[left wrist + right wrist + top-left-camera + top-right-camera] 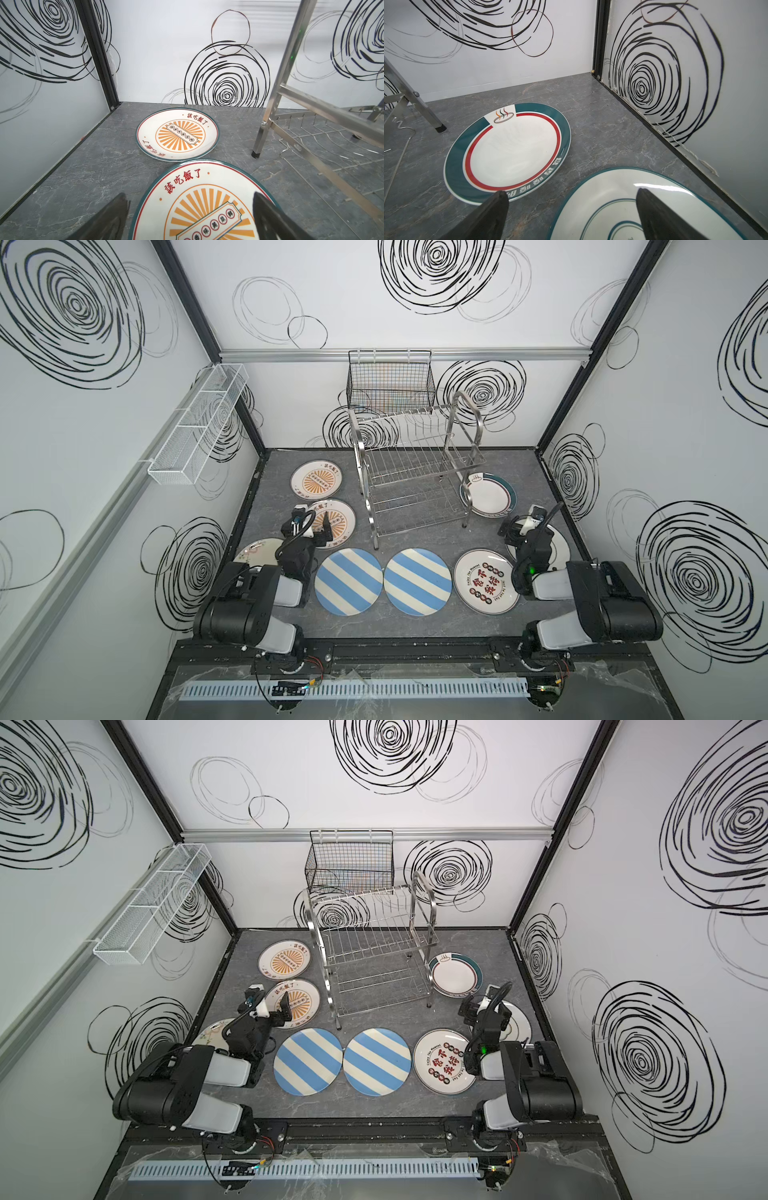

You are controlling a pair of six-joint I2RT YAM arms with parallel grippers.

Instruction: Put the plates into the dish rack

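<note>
Dish rack (415, 472) stands on the grey table (415, 622) at the centre of both top views. Lying flat around it are two sunburst plates (316, 481) at centre left, two striped plates (348, 581) at lower centre, a character plate (486, 580) at lower right and a teal-rimmed plate (490, 494) at centre right. Left gripper (189, 195), fingers spread wide and holding nothing, hangs over the nearer sunburst plate (207, 207). Right gripper (572, 191), likewise spread and empty, hangs over a whitish plate (612, 207).
</note>
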